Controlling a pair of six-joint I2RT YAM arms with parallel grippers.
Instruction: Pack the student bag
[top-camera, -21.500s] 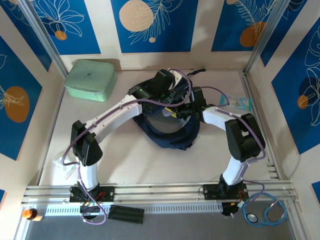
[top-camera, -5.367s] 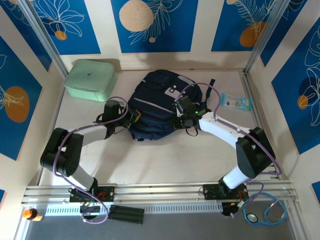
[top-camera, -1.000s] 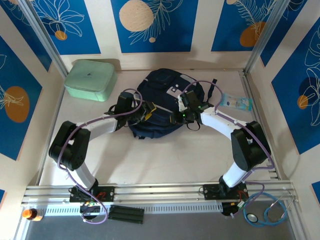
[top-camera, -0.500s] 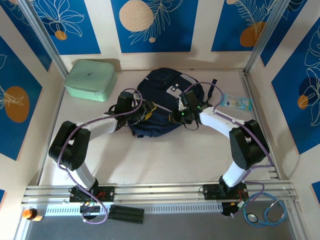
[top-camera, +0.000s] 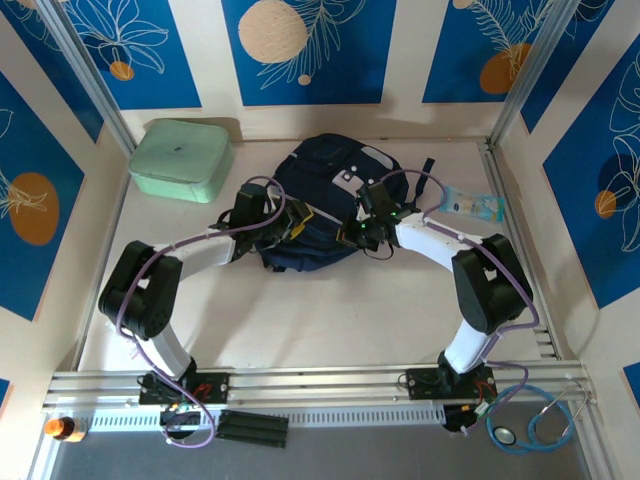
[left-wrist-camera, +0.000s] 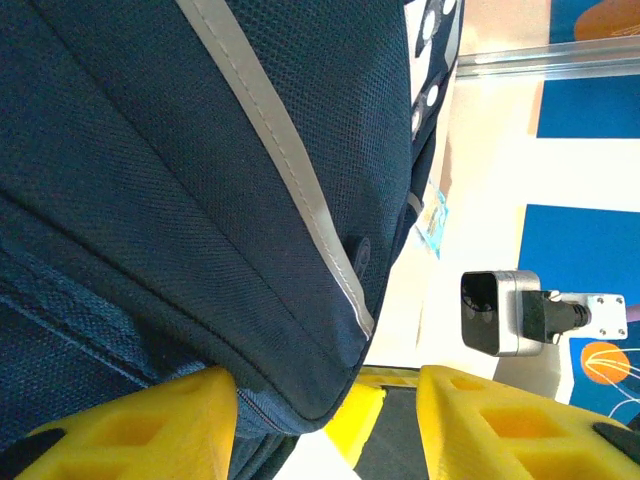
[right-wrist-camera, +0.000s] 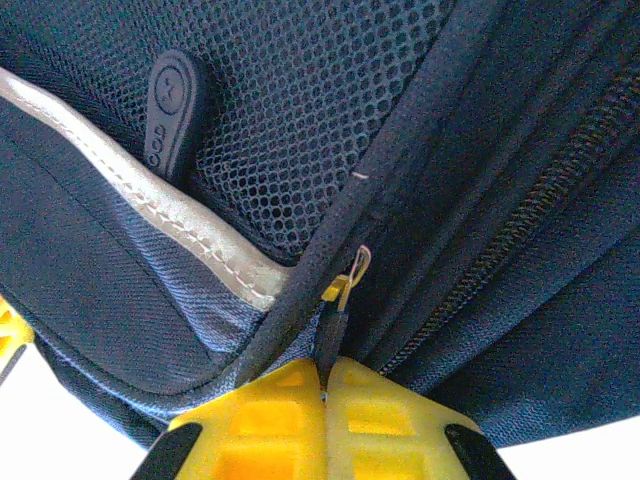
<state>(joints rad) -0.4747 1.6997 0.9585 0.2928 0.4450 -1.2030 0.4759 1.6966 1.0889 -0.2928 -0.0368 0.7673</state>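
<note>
The student bag (top-camera: 325, 190), navy with a grey stripe, lies at the middle back of the table. My left gripper (top-camera: 296, 221) is at its near-left edge. In the left wrist view that gripper (left-wrist-camera: 328, 388) stands open; the bag's corner (left-wrist-camera: 300, 330) pokes between the yellow fingers (left-wrist-camera: 130, 425) and leans on the left one, with a gap to the right one. My right gripper (top-camera: 352, 236) is at the bag's near-right side. The right wrist view has this gripper (right-wrist-camera: 324, 368) shut on a dark zipper pull (right-wrist-camera: 332, 325) below the mesh pocket (right-wrist-camera: 300, 120).
A mint-green case (top-camera: 182, 158) sits at the back left. A blue-and-white packet (top-camera: 473, 206) lies to the right of the bag. A stethoscope (top-camera: 535, 425) and an orange bottle (top-camera: 62, 428) lie beyond the front rail (top-camera: 320, 380). Walls stand close on three sides.
My right gripper has closed its jaws onto the zipper pull and shifted slightly toward the front. The left gripper has moved down and sideways and partly opened.
</note>
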